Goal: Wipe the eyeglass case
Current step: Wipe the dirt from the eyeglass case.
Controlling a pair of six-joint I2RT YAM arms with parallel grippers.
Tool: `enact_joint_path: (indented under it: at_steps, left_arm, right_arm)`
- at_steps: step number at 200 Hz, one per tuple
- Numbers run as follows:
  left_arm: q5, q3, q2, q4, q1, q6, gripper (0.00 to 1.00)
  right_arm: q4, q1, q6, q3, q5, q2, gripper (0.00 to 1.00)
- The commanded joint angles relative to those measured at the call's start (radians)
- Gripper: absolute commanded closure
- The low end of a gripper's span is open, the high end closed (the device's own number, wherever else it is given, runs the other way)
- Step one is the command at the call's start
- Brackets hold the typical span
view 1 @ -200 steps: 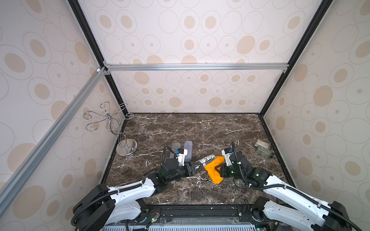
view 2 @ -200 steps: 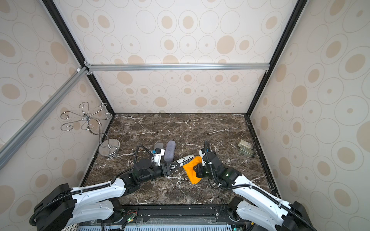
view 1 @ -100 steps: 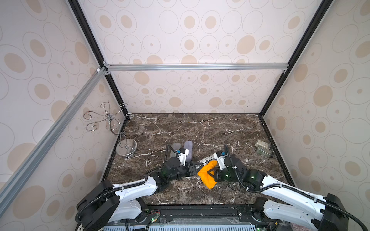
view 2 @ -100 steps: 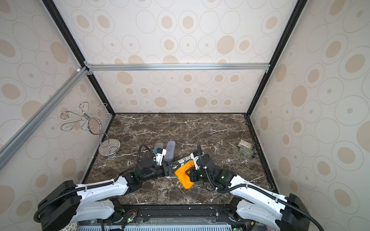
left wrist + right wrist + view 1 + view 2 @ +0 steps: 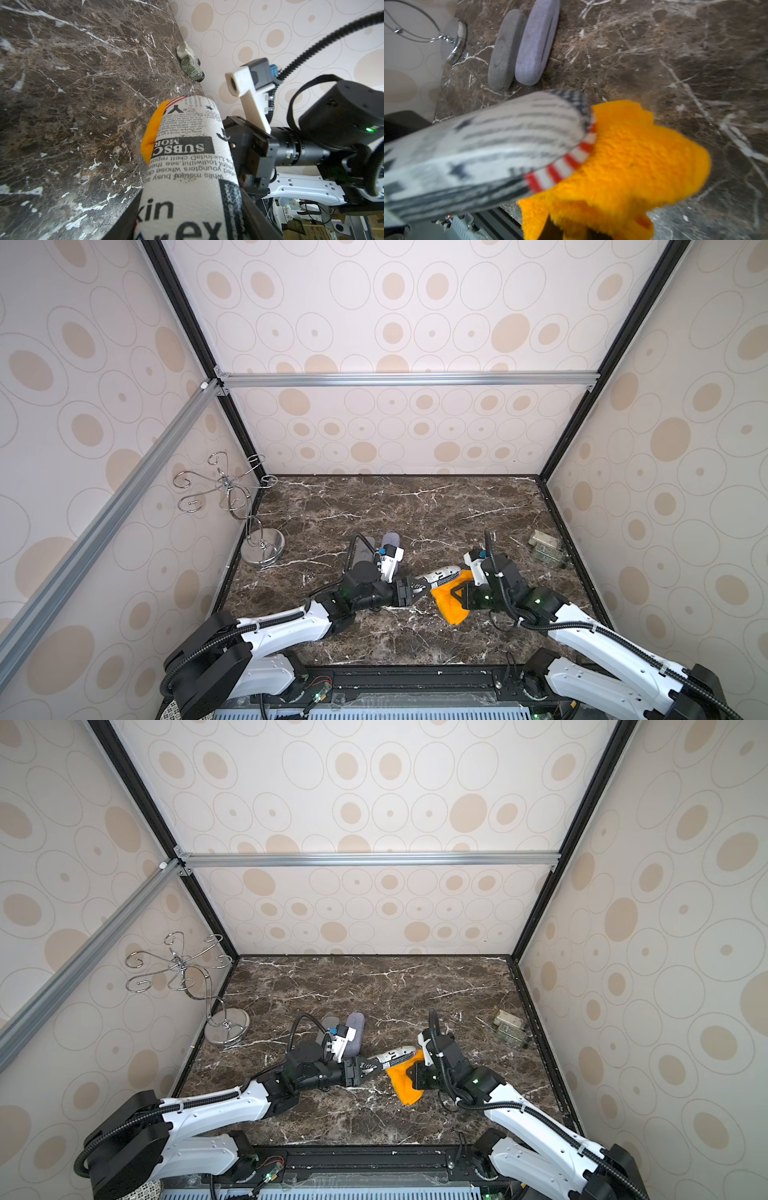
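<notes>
Where the marble table [image 5: 374, 506] meets the left wall, at 9 o'clock, a wire stand [image 5: 226, 493] with curled hooks rises from a round metal base. Nearer the middle, toward 10 o'clock from the table's centre, a grey case [image 5: 503, 52] and a lilac case [image 5: 536, 41] lie side by side, touching along their long edges. In both top views the left arm's wrist camera hides part of them.

Reaching in from 7 o'clock, the left gripper [image 5: 419, 586] is clamped on one end of the printed case [image 5: 442, 573]. The left wrist view shows its fingers [image 5: 256, 209] pressed to the case's two sides. That case, white with newsprint lettering and a red-striped tip, sits just past the table's centre toward 4 o'clock and points toward 2 o'clock. Whether it rests on the marble or hangs above it I cannot tell.

At its far end the orange cloth [image 5: 451, 608] touches the striped tip and extends toward 6 o'clock. Coming from 5 o'clock, the right gripper [image 5: 458, 596] is closed tight on the cloth, with a bunched fold pinched in its grip.

Out at 3 o'clock, against the right wall, two small jars [image 5: 546, 548] lie on their sides, touching each other and well apart from both arms.
</notes>
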Motion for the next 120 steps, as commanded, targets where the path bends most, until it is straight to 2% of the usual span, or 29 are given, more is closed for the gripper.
enact_joint_path:
  at_steps: [1,19,45,91,120]
  left_arm:
    - [0.049,0.039,0.023,0.016,-0.003,0.028,0.53]
    - [0.038,0.042,0.026,0.010,-0.004,0.047,0.53]
    - [-0.006,0.027,0.002,-0.024,-0.004,0.078,0.53]
    - [0.013,-0.004,-0.035,-0.020,-0.005,0.083,0.52]
    - [0.016,0.000,-0.050,-0.032,-0.004,0.101,0.52]
  right_arm:
    - [0.150,0.071,-0.010,0.015,-0.089,-0.021,1.00]
    - [0.185,0.079,0.020,0.006,-0.109,-0.030,1.00]
    - [0.197,0.074,0.064,-0.043,-0.013,-0.085,1.00]
    - [-0.016,-0.086,0.095,-0.030,0.082,-0.113,1.00]
    - [-0.035,-0.139,0.062,-0.013,0.046,-0.126,1.00]
